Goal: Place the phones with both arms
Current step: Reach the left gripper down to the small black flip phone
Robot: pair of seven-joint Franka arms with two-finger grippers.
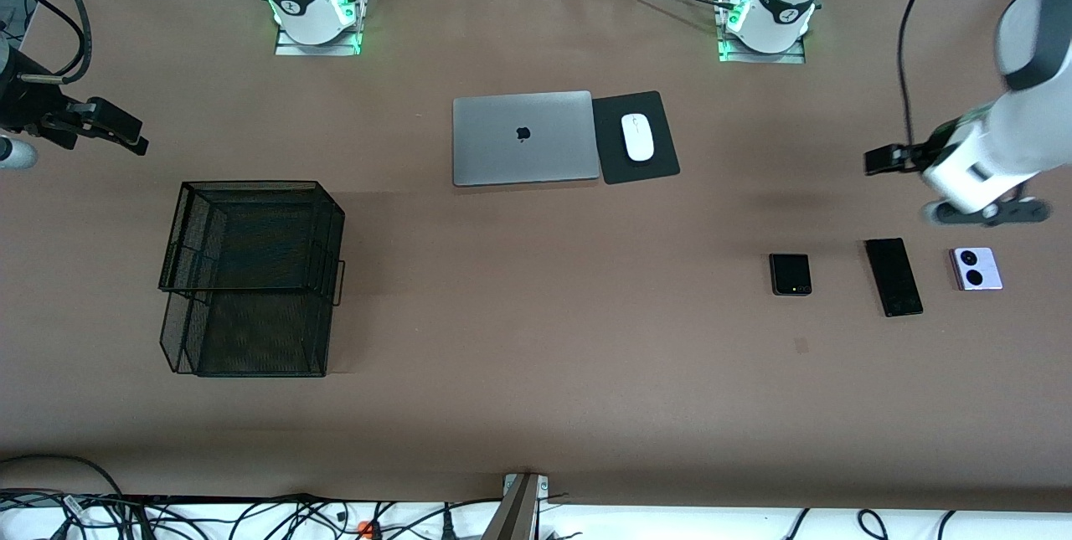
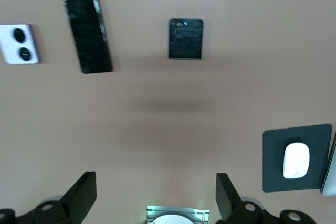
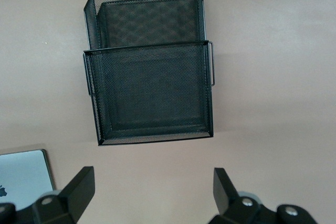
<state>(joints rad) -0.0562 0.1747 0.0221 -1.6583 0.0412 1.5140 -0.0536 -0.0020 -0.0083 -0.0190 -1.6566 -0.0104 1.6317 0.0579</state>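
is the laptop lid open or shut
Shut. The grey laptop lies flat on the table beside the mouse pad, lid down with its logo facing up; no screen or keyboard shows.

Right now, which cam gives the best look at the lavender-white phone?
The front view: the lavender-white phone lies whole and unobstructed there, both black circles visible, at the left arm's end of the table beside the long black phone. The left wrist view cuts it off at the frame edge. The right wrist view does not show it.
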